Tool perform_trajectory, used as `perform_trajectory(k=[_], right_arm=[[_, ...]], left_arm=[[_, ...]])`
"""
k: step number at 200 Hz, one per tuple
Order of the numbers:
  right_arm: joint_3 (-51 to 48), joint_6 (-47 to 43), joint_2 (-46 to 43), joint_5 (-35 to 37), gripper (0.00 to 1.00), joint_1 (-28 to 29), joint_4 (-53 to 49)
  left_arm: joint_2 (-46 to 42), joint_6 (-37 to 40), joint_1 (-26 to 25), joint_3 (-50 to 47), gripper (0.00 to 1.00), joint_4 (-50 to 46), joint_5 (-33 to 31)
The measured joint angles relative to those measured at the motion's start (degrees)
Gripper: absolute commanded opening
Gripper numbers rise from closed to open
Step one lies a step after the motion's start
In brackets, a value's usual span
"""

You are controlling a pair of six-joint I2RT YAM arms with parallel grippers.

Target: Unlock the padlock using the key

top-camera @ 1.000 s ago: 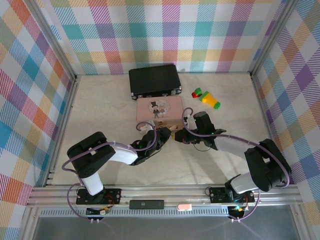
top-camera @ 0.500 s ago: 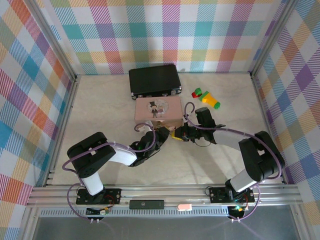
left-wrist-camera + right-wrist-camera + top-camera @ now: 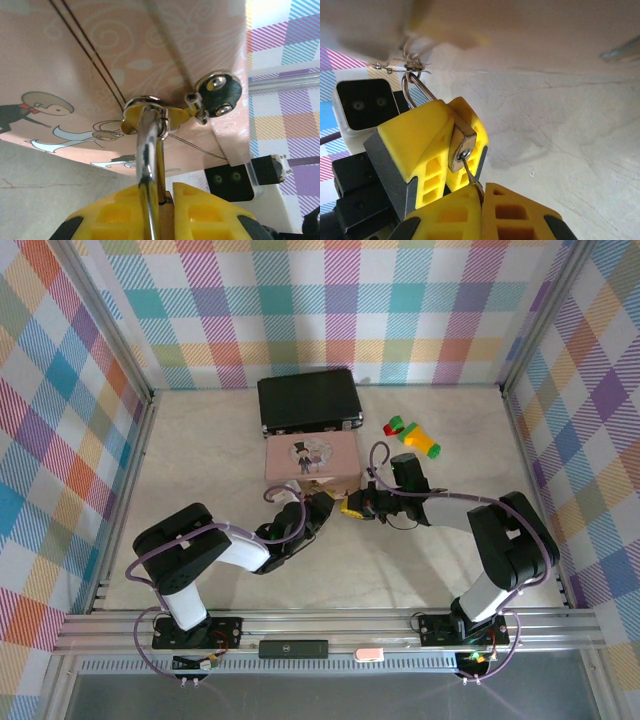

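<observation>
Desk (image 3: 200, 460): pale, marbled, faintly cracked; bare across most of its middle and front.
Room: plaid walls (image 3: 400, 300) in pastel checks on three sides; aluminium rail (image 3: 320, 625) along the near edge.
Padlock (image 3: 459, 145): at the front face of the pink tin (image 3: 310, 455), hanging from the tin's clasp by a silvery shackle (image 3: 147, 150).
Padlock long axis: in the right wrist view, slanted from upper left to lower right, shackle end up toward the tin, keyhole end down toward the right end effector (image 3: 482, 200).
Key (image 3: 471, 175): thin and greyish, roughly in line with the padlock body, tip at the keyhole; how deep it sits cannot be told.
Left end effector (image 3: 455, 135): yellow fingers pressed on the brass body from both sides, clamping the padlock.
Right end effector: fingers closed together, pinching the key's near end.
Arms: seen from above, both reaching inward, end effectors meeting just before the tin.
Behind the tin: black case (image 3: 308, 398), lid closed, touching or just beside the tin's rear edge.
Right of the tin: green-red-yellow toy blocks (image 3: 413, 436), lying together.
Count: one padlock, one key, one pink tin, one black case, one cluster of blocks, two arms.
</observation>
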Motion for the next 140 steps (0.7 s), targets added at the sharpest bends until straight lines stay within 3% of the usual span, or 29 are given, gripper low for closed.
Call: perform_trajectory(k=[64,140], right_arm=[[-1.1,-1.5,0.0,0.3,0.00,-1.2,5.7],[-8.6,6.2,-4.3,7.2,0.00,0.3,16.2]], left_arm=[[2.4,-4.6,1.5,0.0,0.00,6.1,2.8],[4.3,-8.0,1.5,0.0,0.00,10.1,4.5]])
